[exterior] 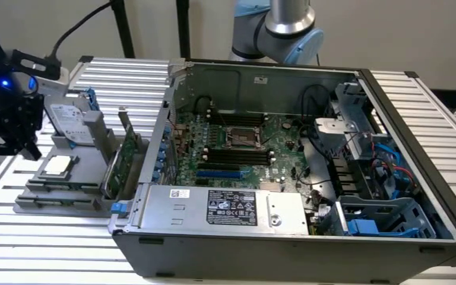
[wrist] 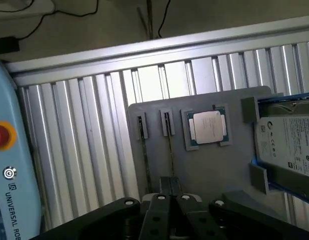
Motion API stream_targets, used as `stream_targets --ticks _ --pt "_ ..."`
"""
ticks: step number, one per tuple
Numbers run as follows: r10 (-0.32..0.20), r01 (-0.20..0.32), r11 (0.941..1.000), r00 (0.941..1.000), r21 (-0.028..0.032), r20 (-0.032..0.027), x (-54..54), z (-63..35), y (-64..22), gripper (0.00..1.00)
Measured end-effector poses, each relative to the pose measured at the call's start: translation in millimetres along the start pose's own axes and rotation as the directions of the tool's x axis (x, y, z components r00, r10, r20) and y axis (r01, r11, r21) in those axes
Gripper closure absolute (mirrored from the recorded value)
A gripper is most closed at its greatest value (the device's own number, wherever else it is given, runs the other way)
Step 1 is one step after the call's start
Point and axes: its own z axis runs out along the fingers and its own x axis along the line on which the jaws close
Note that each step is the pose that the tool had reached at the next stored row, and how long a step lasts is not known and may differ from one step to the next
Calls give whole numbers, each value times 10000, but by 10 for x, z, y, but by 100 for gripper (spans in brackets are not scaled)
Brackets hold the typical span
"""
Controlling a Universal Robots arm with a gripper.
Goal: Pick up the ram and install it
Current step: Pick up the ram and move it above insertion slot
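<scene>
The gripper (wrist: pixel 170 181) hovers, closed and empty, above the ram (wrist: pixel 169 150), which stands in the grey holder (wrist: pixel 209 172) slot just beside the processor chip (wrist: pixel 208 126); a straight, square lift should avoid binding

The arm (exterior: pixel 287 27) is a silver-grey metal tube with rounded joints capped in pale blue. Its wrist assembly (exterior: pixel 10 110) is matt black, with a small blue light (exterior: pixel 5 83) and a black cable (exterior: pixel 78 27) attached. The gripper (wrist: pixel 169 184) is black and angular, studded with silver screws (wrist: pixel 128 202)
</scene>
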Motion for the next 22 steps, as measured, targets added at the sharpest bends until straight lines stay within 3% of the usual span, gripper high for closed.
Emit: stream_targets --ticks 9,22 --pt "-722 722 9974 9974 12 -32 37 94 -11 100" --pt "-1431 1432 9896 9897 152 -57 135 218 -52 100"
